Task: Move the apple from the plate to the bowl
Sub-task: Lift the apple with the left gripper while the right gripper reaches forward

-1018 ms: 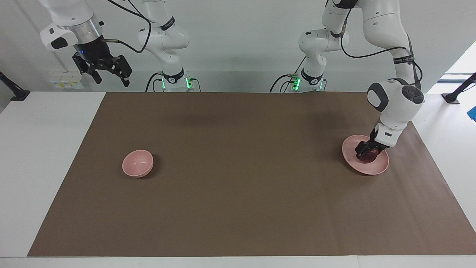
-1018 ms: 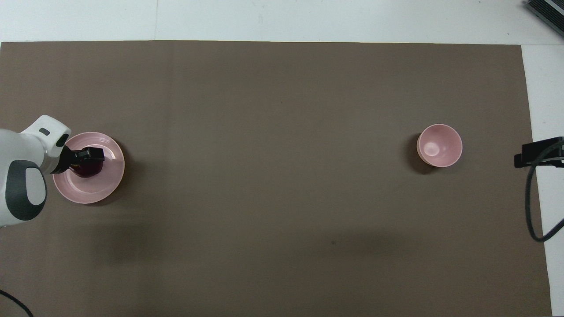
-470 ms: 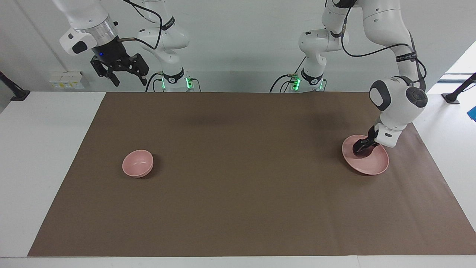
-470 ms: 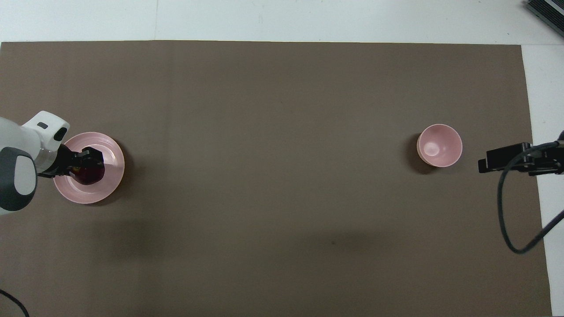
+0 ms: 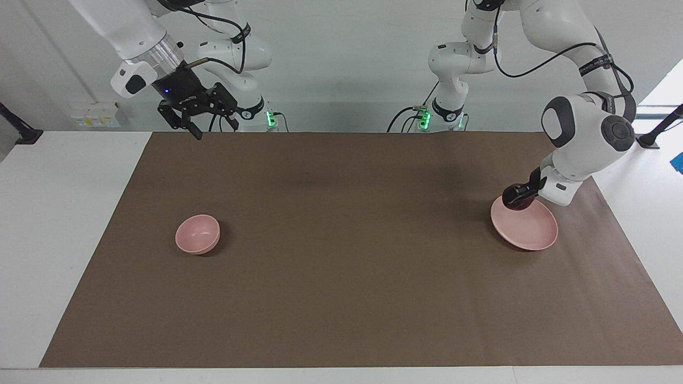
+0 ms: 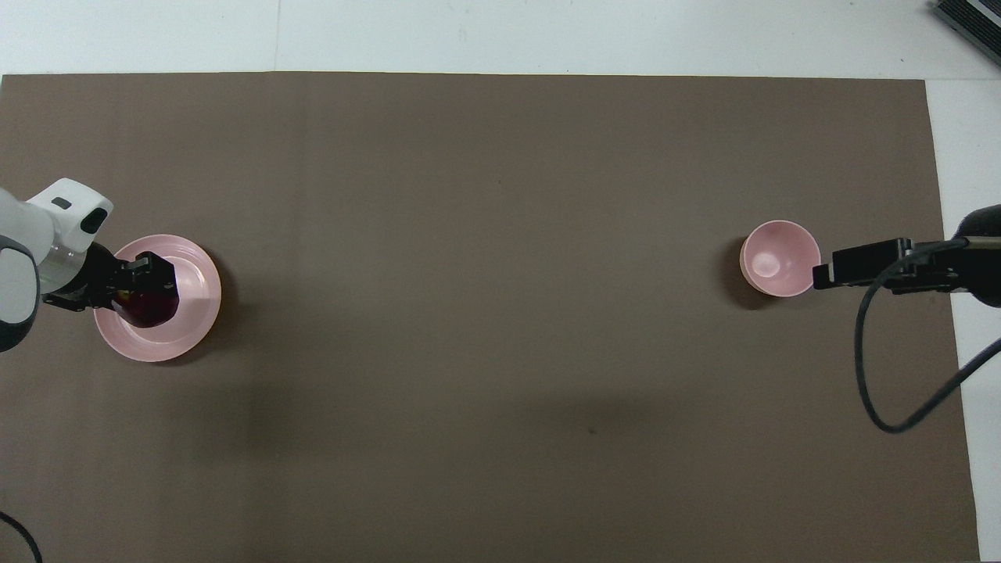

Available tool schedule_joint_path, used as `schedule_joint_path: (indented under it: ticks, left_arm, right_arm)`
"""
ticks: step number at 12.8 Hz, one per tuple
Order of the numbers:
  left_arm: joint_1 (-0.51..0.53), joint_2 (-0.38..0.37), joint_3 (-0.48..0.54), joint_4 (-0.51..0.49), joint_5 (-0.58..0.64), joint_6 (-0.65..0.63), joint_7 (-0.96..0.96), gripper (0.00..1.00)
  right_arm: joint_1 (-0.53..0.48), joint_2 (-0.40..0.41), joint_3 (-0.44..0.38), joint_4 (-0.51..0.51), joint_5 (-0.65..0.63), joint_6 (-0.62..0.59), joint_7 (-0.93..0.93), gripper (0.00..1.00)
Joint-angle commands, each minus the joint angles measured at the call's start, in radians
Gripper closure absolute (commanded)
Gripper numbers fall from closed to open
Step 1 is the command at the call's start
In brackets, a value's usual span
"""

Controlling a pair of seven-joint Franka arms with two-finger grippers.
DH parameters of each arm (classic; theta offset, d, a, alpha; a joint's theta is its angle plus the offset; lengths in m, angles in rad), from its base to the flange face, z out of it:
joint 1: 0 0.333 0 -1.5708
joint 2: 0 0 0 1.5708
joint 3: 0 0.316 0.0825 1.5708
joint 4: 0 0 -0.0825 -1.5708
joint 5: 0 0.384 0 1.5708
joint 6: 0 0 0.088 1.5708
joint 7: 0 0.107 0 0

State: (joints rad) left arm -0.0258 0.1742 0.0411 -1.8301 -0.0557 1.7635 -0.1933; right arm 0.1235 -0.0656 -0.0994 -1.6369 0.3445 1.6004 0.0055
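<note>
The dark red apple is clamped in my left gripper and hangs a little above the pale pink plate, roughly over its middle. In the overhead view the apple shows under the left gripper, over the plate. The small pink bowl stands empty at the right arm's end of the mat, also seen in the overhead view. My right gripper is open, high over the mat at that end; from above it appears beside the bowl.
A brown mat covers most of the white table. Nothing else lies on the mat between the plate and the bowl. The right arm's black cable loops over the mat's edge.
My left gripper has lifted the apple off the plate's middle and holds it over the plate. My right arm has swung in and down toward the bowl's end of the mat.
</note>
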Motion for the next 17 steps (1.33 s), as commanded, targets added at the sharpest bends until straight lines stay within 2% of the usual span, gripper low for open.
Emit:
schedule_joint_path:
  ticks: [1,3,6,8,11,13,15,17]
  left_arm:
    - [-0.063,0.018,0.008,0.061,-0.108,-0.101,-0.117,1.00]
    - [-0.121,0.018,0.008,0.061,-0.218,-0.107,-0.258,1.00]
    - [-0.193,0.018,0.008,0.061,-0.430,-0.096,-0.411,1.00]
    - [-0.238,0.024,0.006,0.066,-0.551,-0.078,-0.503,1.00]
    - [-0.319,0.030,0.003,0.089,-0.714,-0.035,-0.584,1.00]
    - [-0.373,0.033,-0.007,0.091,-0.794,0.066,-0.676,1.00]
    - [-0.378,0.039,-0.062,0.092,-0.870,0.083,-0.716,1.00]
    - [-0.376,0.044,-0.078,0.110,-0.996,0.073,-0.727,1.00]
  right_arm:
    - [0.012,0.018,0.000,-0.018,0.091,0.044,-0.064,0.00]
    - [0.012,0.027,0.000,-0.040,0.193,0.096,-0.122,0.00]
    - [-0.005,0.026,-0.002,-0.113,0.393,0.101,-0.174,0.00]
    - [-0.010,0.015,-0.002,-0.170,0.510,0.147,-0.208,0.00]
    - [-0.008,-0.008,-0.002,-0.207,0.574,0.161,-0.222,0.00]
    - [-0.010,-0.013,-0.003,-0.260,0.626,0.153,-0.327,0.00]
    - [-0.008,-0.013,-0.002,-0.296,0.634,0.154,-0.387,0.00]
    - [0.004,-0.013,-0.002,-0.304,0.643,0.162,-0.395,0.00]
